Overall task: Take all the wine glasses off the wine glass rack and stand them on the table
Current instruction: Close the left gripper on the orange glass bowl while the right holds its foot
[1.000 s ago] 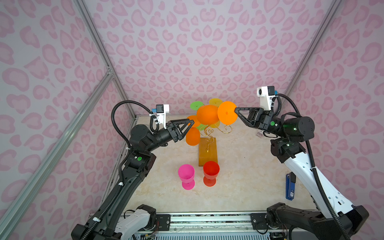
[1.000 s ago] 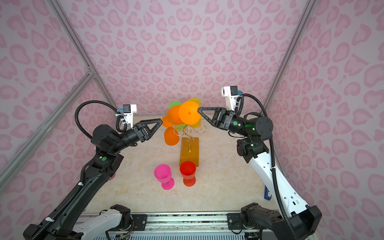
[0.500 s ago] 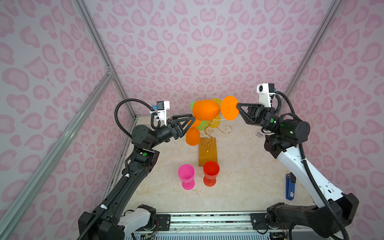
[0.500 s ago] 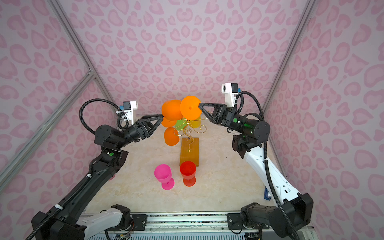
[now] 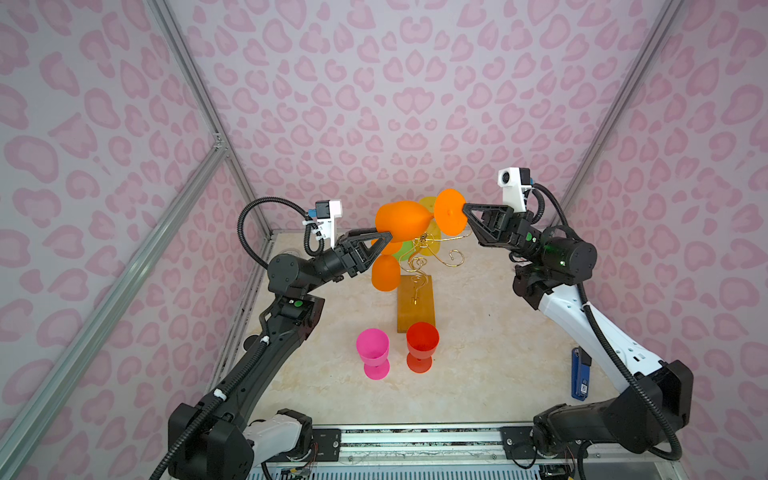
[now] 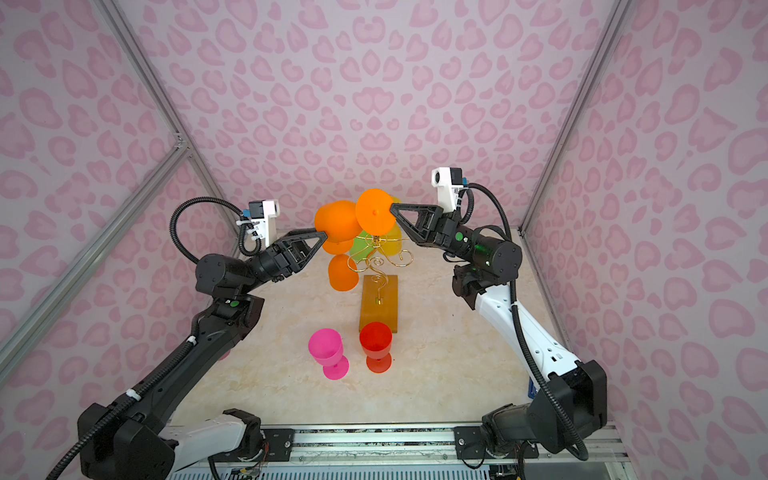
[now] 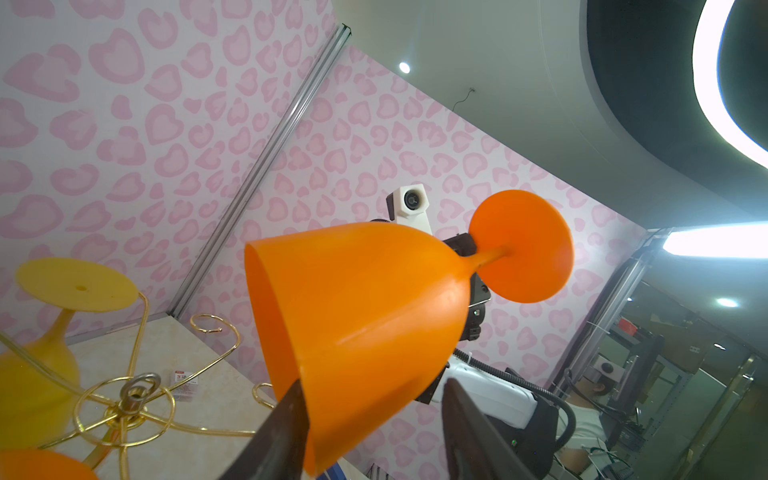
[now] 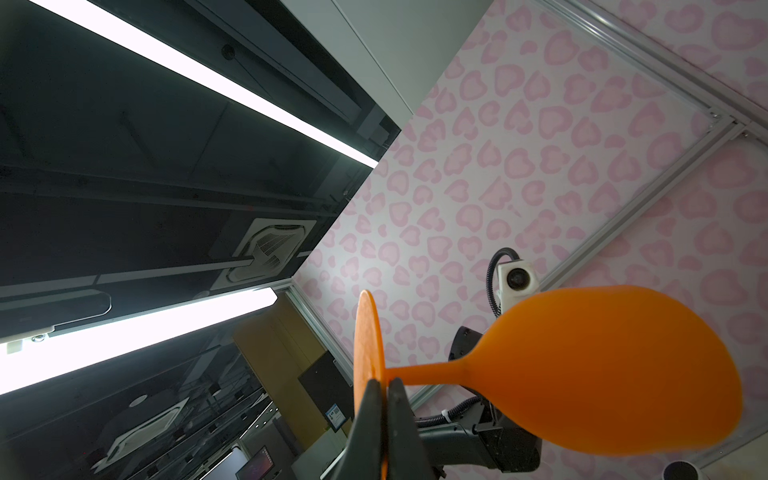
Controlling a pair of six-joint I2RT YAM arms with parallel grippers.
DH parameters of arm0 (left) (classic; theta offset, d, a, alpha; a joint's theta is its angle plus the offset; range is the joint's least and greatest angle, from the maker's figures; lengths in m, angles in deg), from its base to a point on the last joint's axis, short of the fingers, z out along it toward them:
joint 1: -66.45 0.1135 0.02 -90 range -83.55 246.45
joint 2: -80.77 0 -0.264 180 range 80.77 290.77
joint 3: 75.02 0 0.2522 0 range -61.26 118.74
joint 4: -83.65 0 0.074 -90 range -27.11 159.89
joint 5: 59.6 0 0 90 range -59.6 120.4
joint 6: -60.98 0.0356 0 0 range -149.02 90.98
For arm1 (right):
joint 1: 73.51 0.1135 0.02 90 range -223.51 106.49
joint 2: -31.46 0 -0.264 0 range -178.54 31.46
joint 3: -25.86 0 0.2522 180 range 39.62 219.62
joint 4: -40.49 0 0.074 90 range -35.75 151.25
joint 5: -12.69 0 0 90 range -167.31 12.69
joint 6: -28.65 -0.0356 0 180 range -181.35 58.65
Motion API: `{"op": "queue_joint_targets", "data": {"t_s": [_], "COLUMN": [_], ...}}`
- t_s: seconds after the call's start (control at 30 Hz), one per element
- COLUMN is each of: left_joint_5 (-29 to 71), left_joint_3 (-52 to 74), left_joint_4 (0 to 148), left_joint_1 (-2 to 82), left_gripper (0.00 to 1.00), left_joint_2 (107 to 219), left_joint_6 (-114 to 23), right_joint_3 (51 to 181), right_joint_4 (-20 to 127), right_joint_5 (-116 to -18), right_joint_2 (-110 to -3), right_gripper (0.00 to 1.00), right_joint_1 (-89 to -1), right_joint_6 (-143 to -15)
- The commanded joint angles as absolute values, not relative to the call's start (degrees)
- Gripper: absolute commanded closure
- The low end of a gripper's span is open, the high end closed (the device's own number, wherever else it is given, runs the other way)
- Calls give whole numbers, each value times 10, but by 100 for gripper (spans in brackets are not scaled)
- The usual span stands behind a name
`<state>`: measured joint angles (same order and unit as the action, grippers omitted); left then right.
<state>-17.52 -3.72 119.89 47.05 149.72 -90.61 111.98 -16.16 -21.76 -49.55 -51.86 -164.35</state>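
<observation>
From my station I see a desk (image 5: 478,353) topped in cream, marble-patterned sheet. It is boxed in on three sides by walls (image 5: 395,83) papered with pink heart-like blotches and framed with aluminium posts. The wrist views look past the walls to a dark ceiling with long strip lights and an air-conditioning vent.

I count six glasses. The orange wine glass (image 5: 401,220) lies on its side in the air above the wine glass rack (image 5: 415,303), clear of the gold arms. Its foot points toward my right arm and its bowl toward my left.

The right claw (image 5: 464,206) is clamped on the rim of that foot disc, and the right wrist view shows both fingers pinching it edge-on (image 8: 384,384). The left claw (image 5: 388,236) has its jaws apart, straddling the mouth of the bowl. In the left wrist view one finger (image 7: 286,415) lies against the bowl and the other stands off with a gap.

Three glasses hang upside down from the rack: a second orange glass (image 5: 385,274), a yellow glass (image 5: 432,245) and a green glass (image 5: 405,249).

Two stand upright on the desk in front of the rack's wooden base, a pink glass (image 5: 373,351) and a red glass (image 5: 422,345), just beside each other.

There is one rack and two arms. One blue object (image 5: 580,374) lies near the desk's right edge, and I cannot tell what it is.
</observation>
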Motion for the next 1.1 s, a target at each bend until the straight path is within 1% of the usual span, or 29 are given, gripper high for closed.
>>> {"op": "queue_joint_targets", "data": {"t_s": [0.0,0.13,0.27,0.3,0.37,0.8,1.07], "left_joint_5": [-185,-186,-186,-186,-186,-192,-195], "left_joint_3": [-40,-44,-47,-48,-49,-56,-58], "left_joint_4": [1246,1252,1252,1253,1257,1267,1270], "left_joint_1": [470,470,470,470,469,469,469], "left_gripper": [54,61,63,68,71,85,94], "left_joint_2": [1492,1482,1477,1476,1475,1466,1457], "left_joint_6": [-920,-922,-924,-925,-927,-937,-947], "right_joint_3": [1114,1112,1114,1114,1114,1123,1142], "right_joint_4": [-252,-297,-329,-338,-350,-351,-351], "right_joint_5": [-244,-263,-277,-281,-286,-282,-279], "right_joint_2": [-515,-537,-559,-563,-574,-603,-622], "right_gripper": [100,100,100,100,100,100,82], "right_joint_1": [-526,-534,-537,-538,-540,-543,-544], "right_joint_6": [-1703,-1748,-1782,-1791,-1809,-1822,-1824]}}
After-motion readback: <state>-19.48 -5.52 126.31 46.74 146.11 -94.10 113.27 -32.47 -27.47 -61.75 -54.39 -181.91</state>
